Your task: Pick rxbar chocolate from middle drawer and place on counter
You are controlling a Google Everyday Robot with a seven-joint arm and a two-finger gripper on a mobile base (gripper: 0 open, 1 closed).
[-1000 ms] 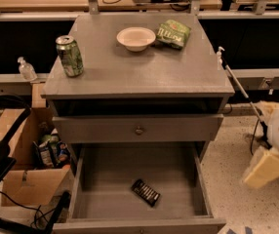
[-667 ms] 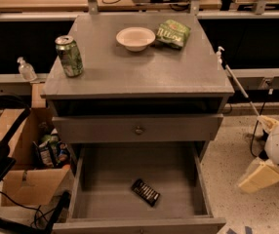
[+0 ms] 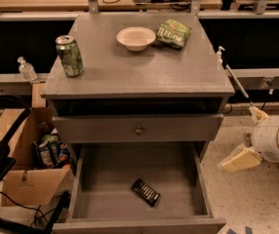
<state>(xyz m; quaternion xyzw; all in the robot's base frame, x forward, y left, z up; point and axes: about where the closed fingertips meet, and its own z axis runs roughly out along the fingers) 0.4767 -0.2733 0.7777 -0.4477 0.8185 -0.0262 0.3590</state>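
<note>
Locating the rxbar chocolate point(image 3: 146, 192): it lies flat on the floor of the open middle drawer point(image 3: 108, 179), near front-centre. The gripper point(image 3: 238, 160) hangs outside the cabinet, beyond the drawer's right wall; the jaws are apart. From the jaws the bar lies leftward and a little lower in view, with the drawer wall between. Its long axis runs diagonally, far-left end to near-right end, the near end pointing toward the jaws' side.
</note>
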